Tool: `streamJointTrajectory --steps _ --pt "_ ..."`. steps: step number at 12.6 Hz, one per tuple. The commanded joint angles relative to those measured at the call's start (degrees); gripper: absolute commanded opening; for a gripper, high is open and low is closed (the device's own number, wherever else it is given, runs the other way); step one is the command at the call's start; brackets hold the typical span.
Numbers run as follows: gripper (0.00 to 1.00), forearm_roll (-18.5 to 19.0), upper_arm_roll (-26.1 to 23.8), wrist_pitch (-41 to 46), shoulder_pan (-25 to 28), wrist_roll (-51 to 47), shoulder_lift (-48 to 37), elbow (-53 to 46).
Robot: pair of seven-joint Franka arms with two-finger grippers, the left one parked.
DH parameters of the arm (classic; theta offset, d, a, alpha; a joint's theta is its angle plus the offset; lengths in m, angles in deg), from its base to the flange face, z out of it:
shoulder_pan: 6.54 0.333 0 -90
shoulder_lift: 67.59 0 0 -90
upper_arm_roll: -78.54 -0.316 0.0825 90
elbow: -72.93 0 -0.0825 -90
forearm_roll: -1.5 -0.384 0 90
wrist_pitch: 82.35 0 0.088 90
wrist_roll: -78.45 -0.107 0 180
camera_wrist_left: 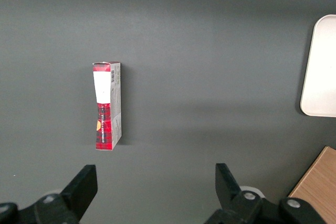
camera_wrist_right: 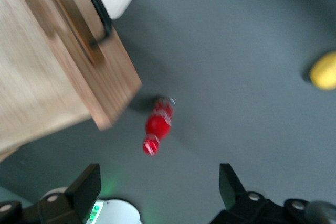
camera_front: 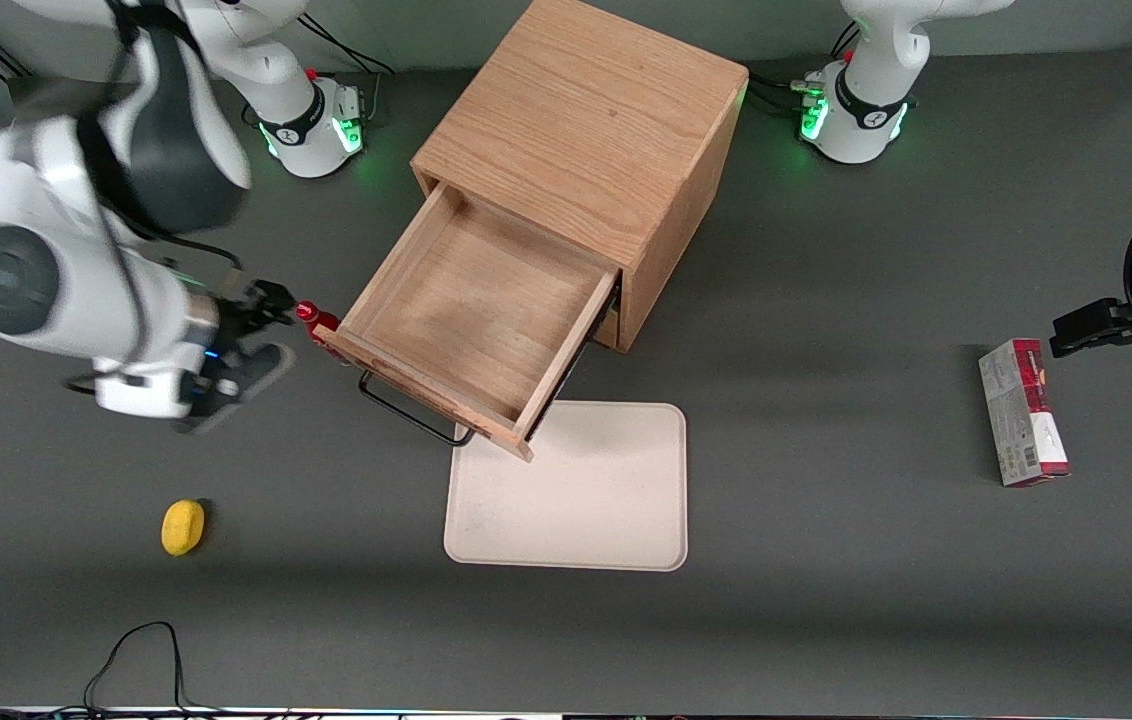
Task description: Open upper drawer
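Dark grey worktop (camera_front: 826,620) carries everything we see. Toward the working arm's end, the right arm's claw (camera_front: 271,330) hovers high over the surface with its two fingers spread wide and nothing between them; the wrist view shows the claw (camera_wrist_right: 158,178) agape the same way.

Nearer the front camera than the claw lies a small rounded yellow object (camera_front: 183,527), well apart from everything else.

A small red bottle (camera_front: 309,314) sits between the claw and the drawer's front corner, just beside that corner; we cannot tell whether they touch.

The upper drawer (camera_front: 471,300), a wide shallow box of light oak, is pulled far out of the light oak cube cabinet (camera_front: 586,130), its bare wooden floor open to view. Its black wire pull handle (camera_front: 411,410) juts from the front panel.

A flat cream rectangular tray (camera_front: 576,500) with rounded corners lies in front of the cabinet, one of its corners under the drawer's overhanging front.

Toward the parked arm's end, a red-and-white carton (camera_front: 1023,412) lies flat on the worktop, well apart from the tray.
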Motion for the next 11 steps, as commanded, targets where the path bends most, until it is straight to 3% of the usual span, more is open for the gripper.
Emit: streamJointTrajectory --steps 1,4,9,11 --pt "1.0 1.2 3.3 0.8 0.5 -6.3 -8.3 6.0" --pt "1.0 1.7 5.4 -4.0 0.4 -7.5 -17.3 14.1" --pt "1.0 3.2 6.2 -9.2 1.0 -16.8 -18.9 17.3" --pt "1.0 3.2 3.9 -8.0 -4.0 -16.9 -19.8 17.3"
